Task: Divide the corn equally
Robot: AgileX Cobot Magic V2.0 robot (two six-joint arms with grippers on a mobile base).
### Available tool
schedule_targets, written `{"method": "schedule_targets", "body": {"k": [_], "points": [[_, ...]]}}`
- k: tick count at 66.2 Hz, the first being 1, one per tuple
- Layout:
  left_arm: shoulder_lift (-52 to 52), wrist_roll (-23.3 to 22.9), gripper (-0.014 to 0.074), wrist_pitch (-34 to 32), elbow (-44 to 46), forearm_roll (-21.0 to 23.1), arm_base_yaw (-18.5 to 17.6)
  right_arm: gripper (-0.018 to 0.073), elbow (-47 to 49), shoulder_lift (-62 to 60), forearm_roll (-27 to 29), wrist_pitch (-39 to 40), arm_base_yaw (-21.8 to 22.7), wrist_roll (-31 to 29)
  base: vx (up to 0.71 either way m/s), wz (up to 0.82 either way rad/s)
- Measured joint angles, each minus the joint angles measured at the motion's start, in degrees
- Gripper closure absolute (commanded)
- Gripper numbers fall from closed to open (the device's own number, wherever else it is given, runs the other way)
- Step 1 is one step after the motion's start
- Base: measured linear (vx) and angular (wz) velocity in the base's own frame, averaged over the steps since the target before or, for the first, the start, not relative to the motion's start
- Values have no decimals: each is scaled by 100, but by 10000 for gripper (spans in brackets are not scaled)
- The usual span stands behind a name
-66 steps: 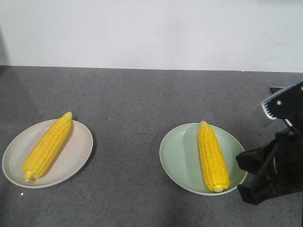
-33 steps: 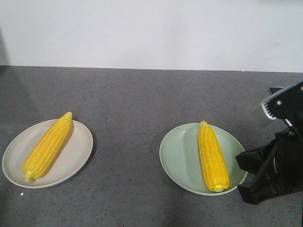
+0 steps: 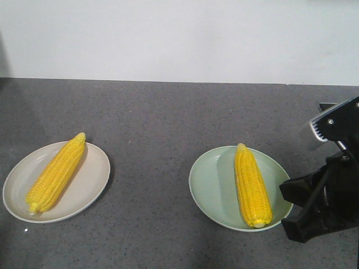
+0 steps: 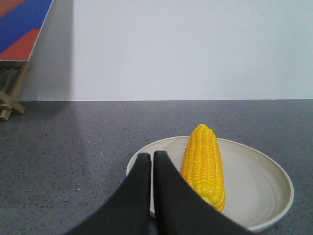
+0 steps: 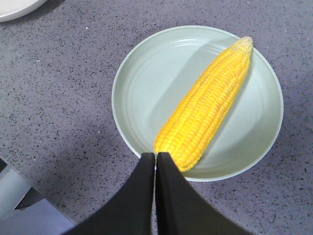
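Front-facing view shows nothing has changed: one corn cob [image 3: 56, 173] on the beige plate [image 3: 92, 185], one corn cob [image 3: 251, 185] on the green plate [image 3: 210, 185]; both grippers' fingers [image 4: 146, 186] [image 5: 155, 191] are closed, empty, so the distribution looks equal.

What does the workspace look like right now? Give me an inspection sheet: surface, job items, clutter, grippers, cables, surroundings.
Surface: dark grey speckled countertop.
Job items: one corn cob lies on the beige plate at left; one corn cob lies on the pale green plate at right. Only two cobs in view.
Clutter: nothing seen.
Grippers: left gripper shut, empty, its tips in front of the beige plate's near rim. Right gripper shut, empty, its tips over the green plate's rim beside the cob's blunt end.
Cables: nothing seen.
Surroundings: plain white wall; a red and blue board on a wooden easel at left.
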State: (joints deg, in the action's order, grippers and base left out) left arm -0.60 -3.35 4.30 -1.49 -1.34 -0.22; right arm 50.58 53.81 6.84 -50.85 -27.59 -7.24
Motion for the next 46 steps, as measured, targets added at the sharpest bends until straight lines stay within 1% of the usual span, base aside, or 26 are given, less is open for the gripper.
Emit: {"method": "schedule_targets", "body": {"k": [36, 40, 46], "points": [[0, 0, 603, 0, 0, 0, 0, 570, -60, -101, 0, 6, 7, 0, 0, 0], [0, 0, 603, 0, 0, 0, 0, 570, -175, -291, 13, 75, 98, -20, 0, 0], [0, 0, 603, 0, 0, 0, 0, 570, -542, -778, 12, 382, 476, -66, 0, 0]]}}
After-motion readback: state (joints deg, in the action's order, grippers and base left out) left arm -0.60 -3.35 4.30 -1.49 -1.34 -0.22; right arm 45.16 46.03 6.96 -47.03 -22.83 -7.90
